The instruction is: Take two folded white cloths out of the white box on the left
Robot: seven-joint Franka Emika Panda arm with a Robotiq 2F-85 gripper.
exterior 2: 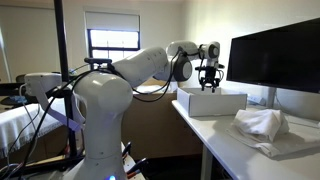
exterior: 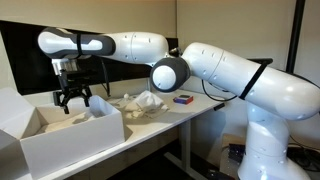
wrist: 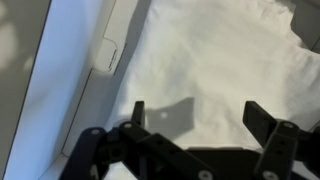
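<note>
End effector (exterior: 72, 101) is held wide open and empty, directly above white cloths (wrist: 215, 60) seen inside white box (exterior: 70, 140).

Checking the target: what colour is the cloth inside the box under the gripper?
White; the wrist view shows the cloth best, below the open fingers.

No text, label or number can be read in any view. The white box (exterior: 60, 135) shows no print.
</note>
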